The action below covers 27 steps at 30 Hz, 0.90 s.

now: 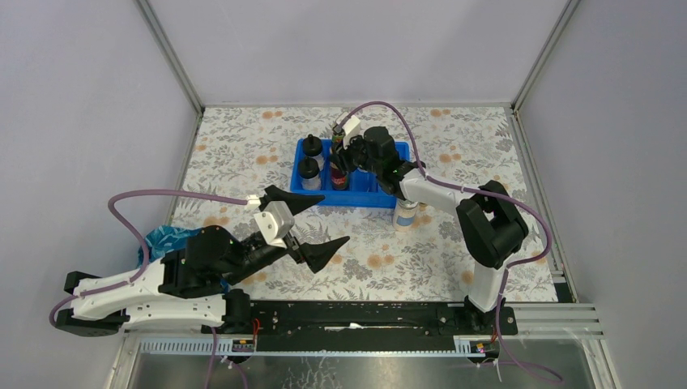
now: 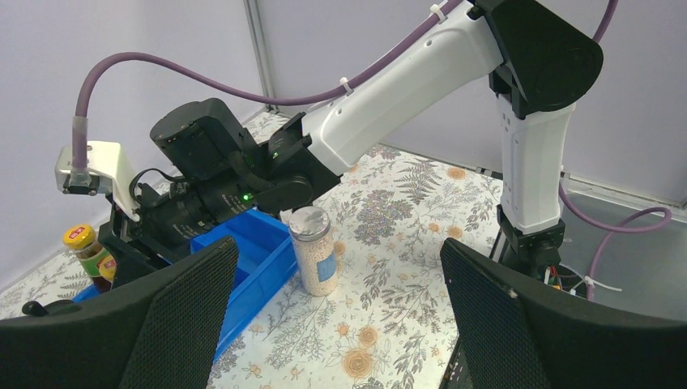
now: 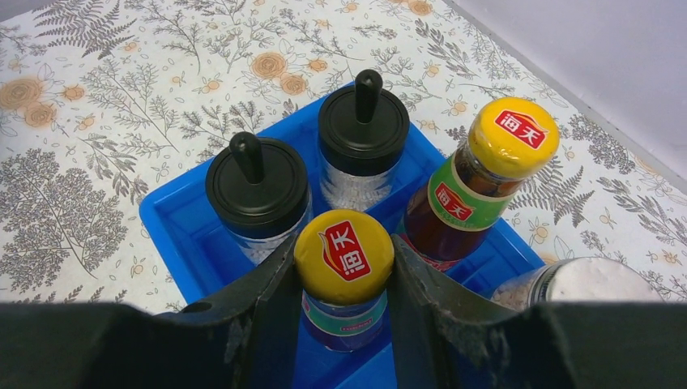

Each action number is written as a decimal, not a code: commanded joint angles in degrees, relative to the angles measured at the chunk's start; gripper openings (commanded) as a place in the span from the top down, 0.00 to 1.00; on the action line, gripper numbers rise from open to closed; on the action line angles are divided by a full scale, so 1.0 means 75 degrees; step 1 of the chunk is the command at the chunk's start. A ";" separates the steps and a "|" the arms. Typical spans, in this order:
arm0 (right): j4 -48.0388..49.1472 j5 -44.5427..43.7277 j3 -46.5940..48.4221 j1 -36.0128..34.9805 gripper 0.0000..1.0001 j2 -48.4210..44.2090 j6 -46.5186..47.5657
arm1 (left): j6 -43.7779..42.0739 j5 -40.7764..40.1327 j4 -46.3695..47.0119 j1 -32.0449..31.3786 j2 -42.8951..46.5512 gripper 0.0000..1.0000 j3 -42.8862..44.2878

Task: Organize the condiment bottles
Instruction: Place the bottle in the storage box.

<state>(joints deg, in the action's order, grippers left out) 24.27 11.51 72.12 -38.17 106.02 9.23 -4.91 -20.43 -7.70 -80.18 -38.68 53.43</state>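
In the blue tray (image 3: pixel 174 227) stand two black-domed bottles (image 3: pixel 258 190) (image 3: pixel 363 134) and two dark bottles with yellow caps. My right gripper (image 3: pixel 343 271) is shut on the nearer yellow-capped bottle (image 3: pixel 343 247), a finger on each side of its neck, inside the tray. The other yellow-capped bottle (image 3: pixel 486 174) stands just beside it. A silver-lidded jar (image 2: pixel 314 251) of white grains stands on the table outside the tray's front right corner. My left gripper (image 1: pixel 334 220) hangs open and empty above the table, short of the tray (image 1: pixel 364 198).
A crumpled teal-blue thing (image 1: pixel 166 239) lies on the table by the left arm's base. The right arm (image 1: pixel 486 219) reaches over the silver-lidded jar (image 1: pixel 405 215) to the tray. Grey walls close the table on three sides.
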 commanded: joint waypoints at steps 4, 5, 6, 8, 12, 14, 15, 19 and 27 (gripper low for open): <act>0.0597 0.0027 0.0034 0.0063 1.00 -0.0580 0.0091 | -0.0073 0.0005 0.0119 0.0056 0.0010 0.01 -0.0022; 0.0612 0.0016 0.0014 0.0059 1.00 -0.0588 0.0068 | -0.0068 0.0021 0.0114 0.0061 0.0012 0.01 -0.0022; 0.0634 -0.0003 -0.0020 0.0062 1.00 -0.0594 0.0044 | -0.0067 0.0023 0.0110 0.0062 0.0018 0.01 -0.0031; 0.0660 -0.0021 -0.0068 0.0064 0.97 -0.0589 -0.0003 | -0.0064 0.0017 0.0120 0.0062 0.0023 0.01 -0.0043; 0.0650 -0.0053 -0.0135 0.0069 0.72 -0.0580 -0.0055 | -0.0067 0.0039 0.0111 0.0062 0.0045 0.01 -0.0057; 0.0600 -0.0035 -0.0135 0.0062 0.59 -0.0557 -0.0071 | -0.0063 0.0036 0.0110 0.0062 0.0053 0.01 -0.0057; 0.0586 -0.0033 -0.0135 0.0062 0.56 -0.0544 -0.0081 | -0.0062 0.0029 0.0113 0.0062 0.0055 0.01 -0.0063; 0.0553 -0.0003 -0.0126 0.0062 0.41 -0.0508 -0.0100 | -0.0062 0.0040 0.0103 0.0062 0.0059 0.01 -0.0057; 0.0424 0.0091 -0.0023 0.0057 0.32 -0.0464 -0.0092 | -0.0064 0.0040 0.0112 0.0062 0.0070 0.01 -0.0069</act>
<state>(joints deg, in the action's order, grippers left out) 25.21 11.57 71.02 -38.04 105.49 8.58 -4.89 -20.40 -7.70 -80.18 -38.59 53.43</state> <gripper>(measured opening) 0.668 0.987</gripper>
